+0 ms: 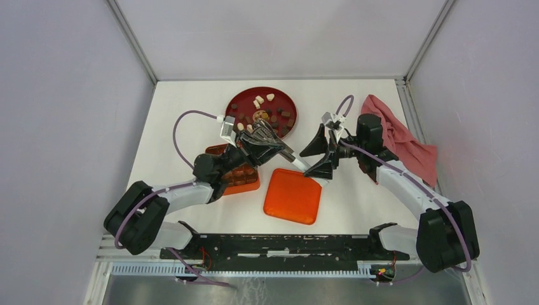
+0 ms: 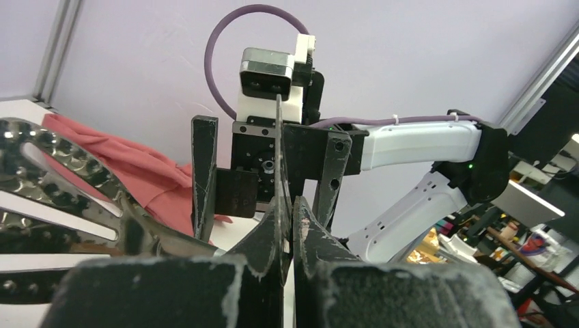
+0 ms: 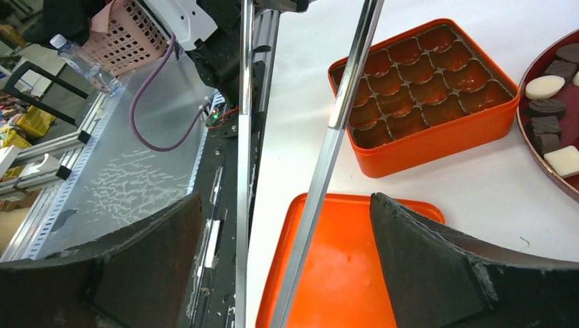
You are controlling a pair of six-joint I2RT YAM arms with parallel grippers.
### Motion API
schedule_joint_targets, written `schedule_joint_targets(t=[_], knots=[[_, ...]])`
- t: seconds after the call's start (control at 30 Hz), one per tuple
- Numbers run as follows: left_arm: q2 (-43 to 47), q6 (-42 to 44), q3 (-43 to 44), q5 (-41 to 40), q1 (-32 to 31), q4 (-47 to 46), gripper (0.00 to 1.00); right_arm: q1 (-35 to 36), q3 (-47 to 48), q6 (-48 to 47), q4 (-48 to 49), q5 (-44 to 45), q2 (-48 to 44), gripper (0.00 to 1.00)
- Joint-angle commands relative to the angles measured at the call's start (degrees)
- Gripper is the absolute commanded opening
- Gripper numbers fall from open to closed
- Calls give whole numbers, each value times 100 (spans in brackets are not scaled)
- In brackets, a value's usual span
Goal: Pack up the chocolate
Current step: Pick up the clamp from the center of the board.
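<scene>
- Lid, orange and square point(image 1: 292, 196), lies flat on the table point(image 1: 191, 108) at 6 o'clock, nearest the arm bases; from the right wrist we see its rim just under that arm's jaws.
- At 8 o'clock stands the orange box point(image 3: 437, 140), its moulded tray of cups facing up, partly hidden under the left arm in the top view and set just apart from the lid.
- We see the left gripper point(image 2: 290, 225) above the middle of the table, its jaws pressed narrow on the thin blade of the metal tongs point(image 2: 280, 157).
- The right gripper point(image 1: 321, 154) faces it from 3 o'clock, jaws spread wide. Both strips of the tongs run between them, and neither strip touches the right jaws.
- At 12 o'clock sits the red plate point(image 1: 236, 101). It carries the chocolate point(image 1: 279, 115), dark pieces scattered across it with a few cream-white ones toward its far side.
- At 2 o'clock a pinkish-red cloth point(image 1: 407, 140) lies crumpled behind the right arm.
</scene>
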State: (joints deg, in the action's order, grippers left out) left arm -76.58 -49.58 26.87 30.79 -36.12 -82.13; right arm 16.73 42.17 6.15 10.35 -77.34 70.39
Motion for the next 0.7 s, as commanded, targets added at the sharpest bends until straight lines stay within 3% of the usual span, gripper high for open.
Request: schedule_joint_targets(t=[0.0, 0.1, 0.37, 0.47, 0.67], knots=[[-230, -547, 237, 85, -69, -1076, 2, 117, -194, 972, 973, 182, -17, 98], [-293, -404, 348, 41, -165, -1073, 2, 218, -345, 1671, 1611, 313, 88, 98], [-418, -7, 576, -252, -372, -843, 2, 512, -378, 2496, 2010, 402, 316, 97], [-492, -78, 601, -340, -378, -922, 2, 542, -472, 2941, 2529, 346, 309, 94], [-472, -168, 503, -530, -376, -1041, 2, 549, -482, 3047, 2603, 276, 179, 86]])
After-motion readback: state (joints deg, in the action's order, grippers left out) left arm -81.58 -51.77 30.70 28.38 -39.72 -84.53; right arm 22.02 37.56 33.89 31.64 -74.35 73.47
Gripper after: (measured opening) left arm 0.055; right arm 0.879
